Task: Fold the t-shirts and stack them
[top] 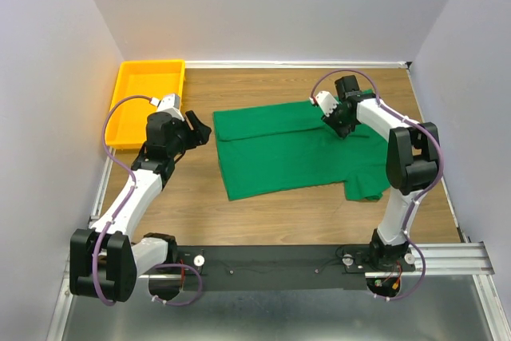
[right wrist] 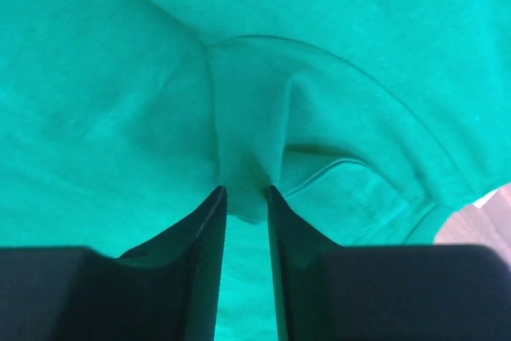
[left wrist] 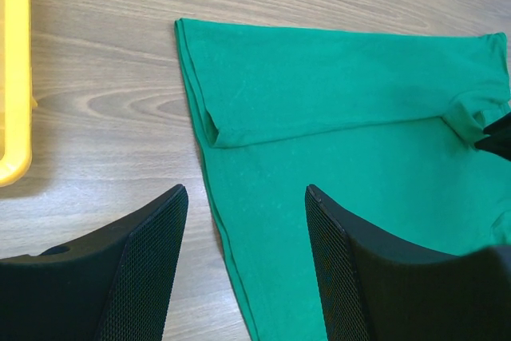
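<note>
So far only a little of the job looks done. The green t-shirt (top: 279,153) lies flat in the middle of the wooden table (top: 263,217). Its far part is folded over once, so a long fold runs across it. One short sleeve (top: 366,189) sticks out at the near right side. The right gripper (right wrist: 246,197) is down on the right part of the shirt, and its two fingers are closing on a little bump of green cloth. The left gripper (left wrist: 245,191) hangs just over the left edge of the shirt with its fingers wide apart and nothing between them. I think more folds are needed to make the shirt small and neat, and then it has to go in its place. A yellow tray (top: 152,64) sits at the far left corner, well apart from the shirt. I see nothing between the arms and the shirt.
</note>
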Action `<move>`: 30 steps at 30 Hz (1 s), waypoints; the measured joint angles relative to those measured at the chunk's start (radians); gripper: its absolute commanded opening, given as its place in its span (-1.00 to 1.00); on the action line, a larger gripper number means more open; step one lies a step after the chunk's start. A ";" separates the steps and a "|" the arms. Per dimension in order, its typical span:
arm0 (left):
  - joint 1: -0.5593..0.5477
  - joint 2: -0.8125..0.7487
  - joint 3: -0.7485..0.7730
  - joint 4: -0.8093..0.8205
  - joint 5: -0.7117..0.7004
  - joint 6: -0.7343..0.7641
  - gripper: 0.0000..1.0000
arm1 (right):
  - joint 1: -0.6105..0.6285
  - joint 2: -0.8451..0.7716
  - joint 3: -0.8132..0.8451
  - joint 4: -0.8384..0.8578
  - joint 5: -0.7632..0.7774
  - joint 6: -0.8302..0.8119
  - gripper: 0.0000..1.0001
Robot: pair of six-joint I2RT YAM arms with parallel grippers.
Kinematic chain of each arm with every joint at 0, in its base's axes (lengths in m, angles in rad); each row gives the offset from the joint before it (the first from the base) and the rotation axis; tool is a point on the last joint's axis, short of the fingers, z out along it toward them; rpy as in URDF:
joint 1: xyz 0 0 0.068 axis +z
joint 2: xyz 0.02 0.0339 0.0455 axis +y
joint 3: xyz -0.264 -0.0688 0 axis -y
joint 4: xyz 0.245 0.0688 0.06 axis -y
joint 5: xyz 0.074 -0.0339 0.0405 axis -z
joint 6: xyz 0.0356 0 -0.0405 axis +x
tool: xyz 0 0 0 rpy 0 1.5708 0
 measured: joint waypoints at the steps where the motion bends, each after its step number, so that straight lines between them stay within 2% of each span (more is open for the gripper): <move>1: 0.000 0.000 0.000 0.000 0.000 -0.001 0.37 | 0.000 0.000 0.000 0.004 0.005 -0.002 -0.51; 6: 0.005 0.000 0.000 0.002 0.006 -0.002 0.37 | 0.000 0.000 0.000 0.021 0.022 -0.002 -0.93; 8: 0.006 0.000 0.000 0.004 0.009 -0.002 0.37 | 0.000 0.000 0.000 0.023 0.022 0.001 -0.99; 14: 0.007 0.000 0.000 0.008 0.016 -0.002 0.37 | 0.000 0.000 0.013 0.011 -0.023 0.065 -0.99; 26: 0.014 0.000 -0.013 0.014 0.026 -0.002 0.37 | 0.000 0.051 0.184 -0.076 -0.277 0.327 -0.98; 29: 0.014 0.000 -0.014 0.015 0.031 -0.002 0.36 | 0.000 0.087 0.200 -0.117 -0.331 0.349 -0.85; 30: 0.014 0.000 -0.014 0.015 0.034 -0.002 0.37 | 0.000 0.098 0.206 -0.140 -0.354 0.346 -0.74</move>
